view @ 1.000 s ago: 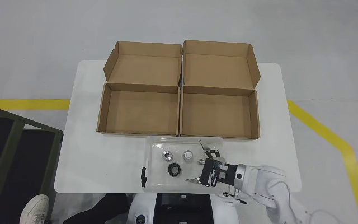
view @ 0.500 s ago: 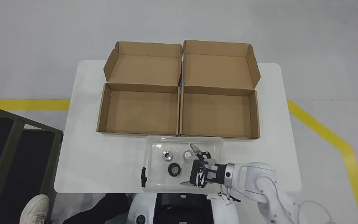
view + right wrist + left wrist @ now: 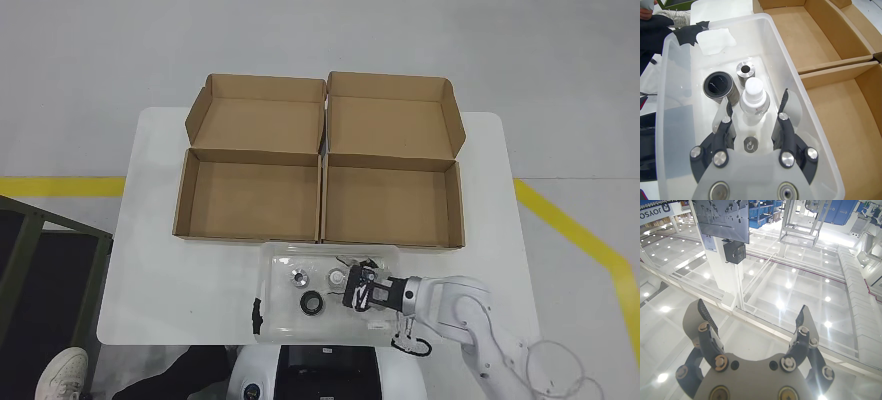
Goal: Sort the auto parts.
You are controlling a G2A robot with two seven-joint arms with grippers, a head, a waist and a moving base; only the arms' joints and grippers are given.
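Note:
A clear plastic bin (image 3: 787,56) holds the parts: a black-lined linear bearing (image 3: 720,88), a steel bushing (image 3: 745,73), a white-capped part (image 3: 753,98) and a small metal piece (image 3: 750,144). My right gripper (image 3: 756,101) is down inside the bin, open, with its fingers on either side of the white-capped part and not closed on it. From above, the bin (image 3: 275,318) sits at the table's near edge with the right gripper (image 3: 350,283) beside the white part (image 3: 338,277). My left gripper (image 3: 753,313) is open, holds nothing and points up at a ceiling.
Two open cardboard boxes stand side by side just beyond the bin, the left box (image 3: 248,200) and the right box (image 3: 393,205), both bare inside. In the right wrist view they lie beside the bin (image 3: 810,37). White table (image 3: 150,270) runs to the left.
The right gripper has moved from the bin's near right corner leftward and farther in, until its fingers stand around the white-capped part.

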